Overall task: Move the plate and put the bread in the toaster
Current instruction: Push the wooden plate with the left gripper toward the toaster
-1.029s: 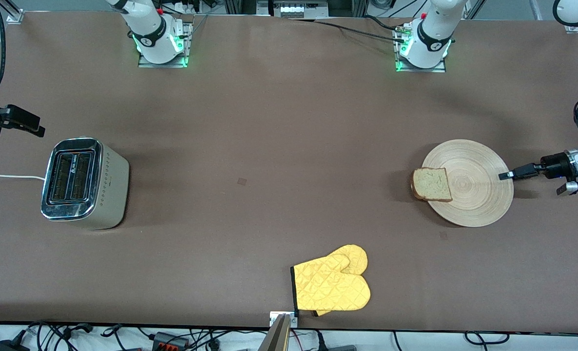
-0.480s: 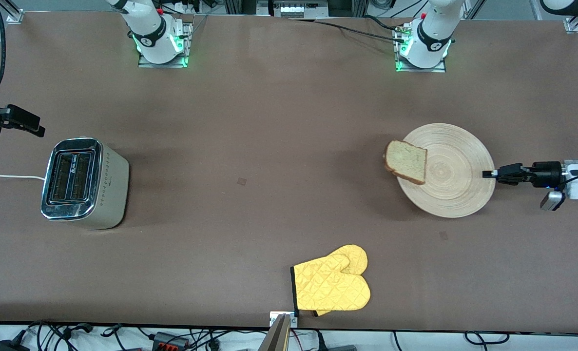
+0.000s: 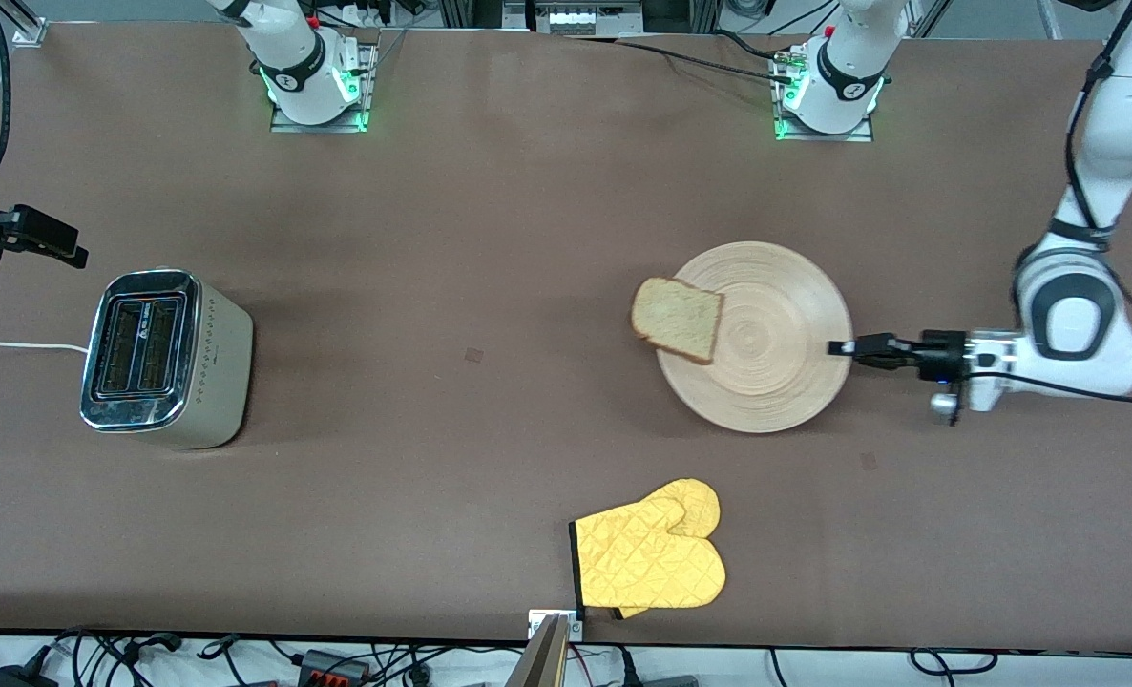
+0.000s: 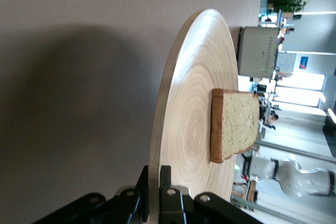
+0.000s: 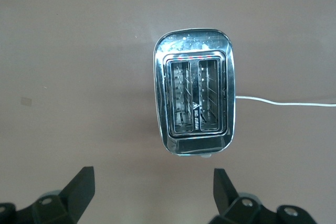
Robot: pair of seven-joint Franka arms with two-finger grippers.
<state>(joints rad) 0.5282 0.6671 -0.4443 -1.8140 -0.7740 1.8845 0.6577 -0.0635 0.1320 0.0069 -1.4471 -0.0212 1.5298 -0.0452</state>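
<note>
The pale wooden plate [image 3: 766, 367] is held above mid-table, toward the left arm's end. My left gripper [image 3: 841, 348] is shut on its rim, which the left wrist view shows pinched between the two fingers of the gripper [image 4: 155, 174]. The bread [image 3: 678, 320] lies flat on the plate [image 4: 189, 103], overhanging the rim on the toaster's side; it also shows in the left wrist view [image 4: 235, 124]. The chrome-topped toaster [image 3: 165, 358] stands at the right arm's end, both slots empty [image 5: 194, 93]. My right gripper [image 3: 68, 246] hangs open above the table beside the toaster, nothing between its fingers [image 5: 153, 177].
A yellow oven mitt [image 3: 652, 558] lies near the table's front edge, nearer the front camera than the plate. The toaster's white cord [image 3: 12, 345] runs off the table's end. Bare brown table separates plate and toaster.
My left gripper has carried the plate, bread on it, a good way toward the toaster's end of the table. The right gripper and toaster have not moved.
</note>
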